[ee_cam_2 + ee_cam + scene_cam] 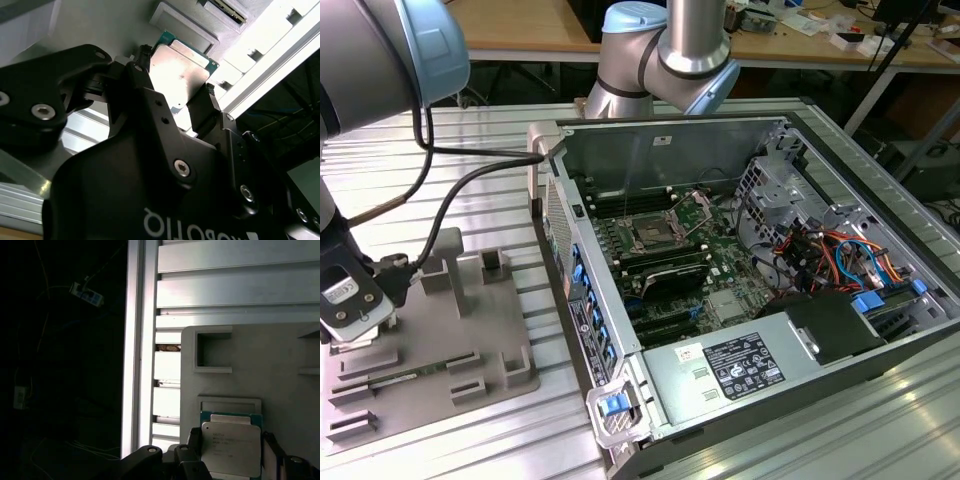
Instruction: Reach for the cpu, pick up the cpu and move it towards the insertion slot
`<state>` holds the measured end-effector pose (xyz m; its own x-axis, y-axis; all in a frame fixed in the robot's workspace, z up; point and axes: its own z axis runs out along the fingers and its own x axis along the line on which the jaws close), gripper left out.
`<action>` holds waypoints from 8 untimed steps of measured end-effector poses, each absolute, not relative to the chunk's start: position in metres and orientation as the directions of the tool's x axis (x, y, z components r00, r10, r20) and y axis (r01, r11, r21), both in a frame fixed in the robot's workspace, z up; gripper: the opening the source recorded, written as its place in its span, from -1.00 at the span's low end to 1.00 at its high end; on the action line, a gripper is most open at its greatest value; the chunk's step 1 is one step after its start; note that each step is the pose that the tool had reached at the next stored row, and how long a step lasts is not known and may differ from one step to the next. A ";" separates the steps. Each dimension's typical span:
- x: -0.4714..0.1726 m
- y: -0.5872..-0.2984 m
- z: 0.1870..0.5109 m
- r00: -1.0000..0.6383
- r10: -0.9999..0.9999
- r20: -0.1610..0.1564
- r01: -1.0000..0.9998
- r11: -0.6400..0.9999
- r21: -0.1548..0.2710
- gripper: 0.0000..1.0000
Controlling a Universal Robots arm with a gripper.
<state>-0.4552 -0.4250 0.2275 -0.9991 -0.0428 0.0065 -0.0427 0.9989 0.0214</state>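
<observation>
The cpu (182, 70) is a flat square chip with a silvery top and a thin green rim. It sits between my gripper's black fingers (202, 107) in both wrist views. My gripper (231, 442) is shut on the cpu (231, 450), just over a shallow recess of the grey tray (280, 360). In the exterior view my gripper (350, 335) is low over that tray (430, 340) at the exterior view's left and covers the chip. The insertion slot (650, 235), a metal-framed socket with a dark centre, lies on the motherboard inside the open computer case.
The open computer case (720, 330) stands to the exterior view's right of the tray, its raised side wall (570, 260) between tray and motherboard. Upright grey blocks (450, 260) rise from the tray. A black cable (440, 210) runs to my wrist. The ribbed aluminium table edge (135, 340) lies beside the tray.
</observation>
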 end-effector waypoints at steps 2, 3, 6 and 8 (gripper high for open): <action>-0.455 -0.425 0.229 -0.999 -0.043 0.006 -0.043 0.999 0.022 0.09; -0.455 -0.425 0.229 -0.999 -0.043 0.006 -0.043 0.999 0.022 0.09; -0.455 -0.425 0.230 -0.999 -0.043 0.007 -0.043 0.999 0.021 0.09; -0.455 -0.425 0.231 -0.999 -0.043 0.007 -0.043 0.999 0.021 0.09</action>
